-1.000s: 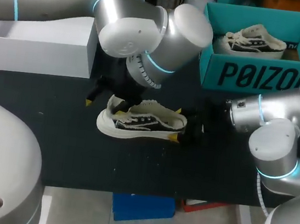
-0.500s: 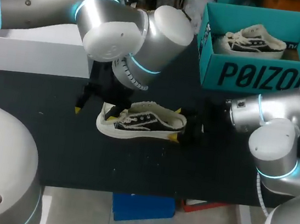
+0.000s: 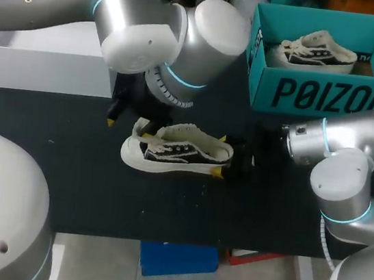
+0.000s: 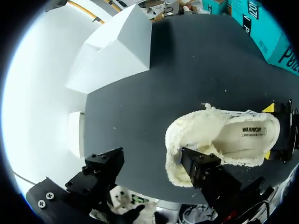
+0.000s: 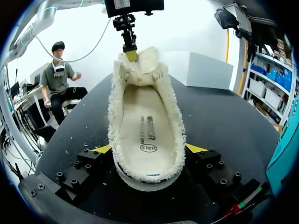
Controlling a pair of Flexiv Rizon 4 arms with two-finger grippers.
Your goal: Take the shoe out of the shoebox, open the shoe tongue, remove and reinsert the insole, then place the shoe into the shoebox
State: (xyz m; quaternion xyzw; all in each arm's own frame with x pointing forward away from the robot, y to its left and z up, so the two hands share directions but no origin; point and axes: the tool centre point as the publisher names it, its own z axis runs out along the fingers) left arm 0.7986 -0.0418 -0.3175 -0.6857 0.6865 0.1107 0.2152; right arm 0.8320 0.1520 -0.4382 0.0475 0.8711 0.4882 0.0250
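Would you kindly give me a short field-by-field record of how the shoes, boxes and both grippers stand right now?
shoe: upright on its sole on the black table, outside the shoebox, toe toward my left arm
insole: lying inside the shoe
right gripper: shut on the shoe's heel, one yellow tip at each side
left gripper: open, one finger inside the shoe by the tongue, the other outside it
shoebox: teal, open, far right of the table, holding a second shoe
white box: far left of the table

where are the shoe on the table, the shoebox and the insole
shoe [image 3: 171,153], head view, its black-striped side
shoebox [image 3: 323,97], head view, its front wall
insole [image 5: 148,123], right wrist view, middle of the footbed
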